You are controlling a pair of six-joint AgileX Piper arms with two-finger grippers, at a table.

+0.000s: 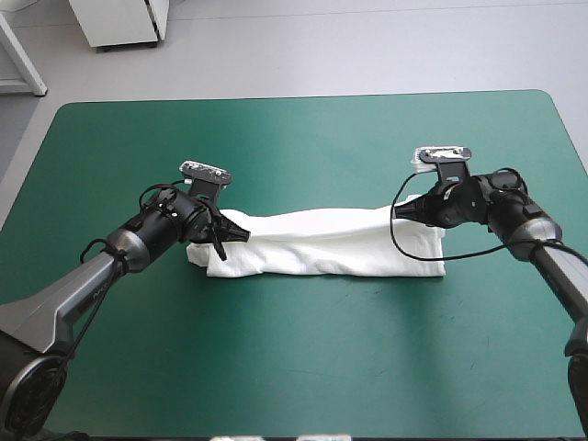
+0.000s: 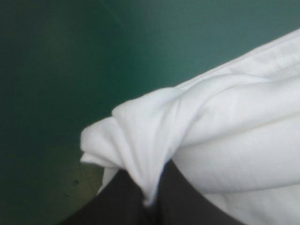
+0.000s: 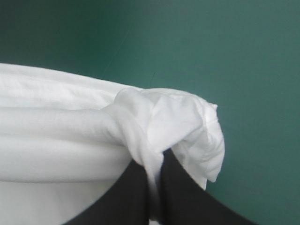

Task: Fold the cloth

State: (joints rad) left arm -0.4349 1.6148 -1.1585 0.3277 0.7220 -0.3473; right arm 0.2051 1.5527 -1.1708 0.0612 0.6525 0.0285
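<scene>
The white T-shirt (image 1: 322,243) lies as a long folded band across the middle of the teal-green table. My left gripper (image 1: 241,231) pinches its left end, shut on a bunched fold of the T-shirt (image 2: 154,140) that rises between the black fingers (image 2: 122,201). At the right end my right gripper (image 1: 401,213) holds the far corner, shut on a gathered knot of the T-shirt (image 3: 154,126) between its fingers (image 3: 180,197). Both pinched ends look lifted slightly off the table.
The teal-green cover (image 1: 303,358) stretches bare on the near side of the T-shirt and beyond it toward the far edge (image 1: 303,96). A white cabinet (image 1: 119,20) stands on the floor past the table's far left corner.
</scene>
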